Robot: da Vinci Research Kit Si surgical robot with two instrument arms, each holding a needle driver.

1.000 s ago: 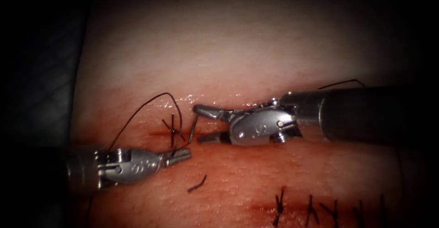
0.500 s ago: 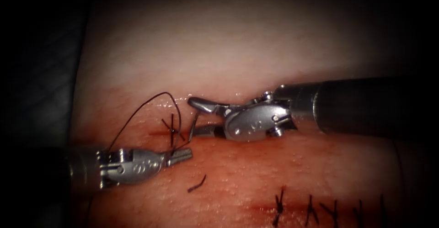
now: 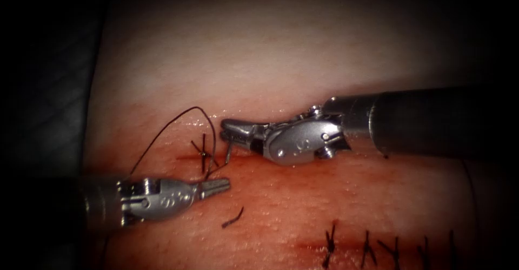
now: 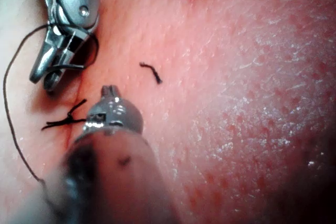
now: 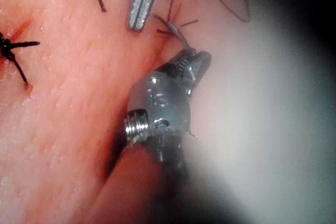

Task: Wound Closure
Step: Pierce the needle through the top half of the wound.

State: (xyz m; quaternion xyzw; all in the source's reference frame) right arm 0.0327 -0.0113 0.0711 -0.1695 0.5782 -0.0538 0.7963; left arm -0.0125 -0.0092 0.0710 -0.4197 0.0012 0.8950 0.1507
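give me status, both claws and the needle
Left claw shut and empty. Right claw shut on needle at its upper end, lower end at the cut. Loose thread scrap lies nearby.

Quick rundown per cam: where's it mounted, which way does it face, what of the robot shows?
Endoscope: above and in front of the tissue; left end effector empty, right end effector gripping the needle.
Left wrist: along its shaft at its end effector.
Right wrist: along its shaft at its end effector.
All three views share the knotted stitch.
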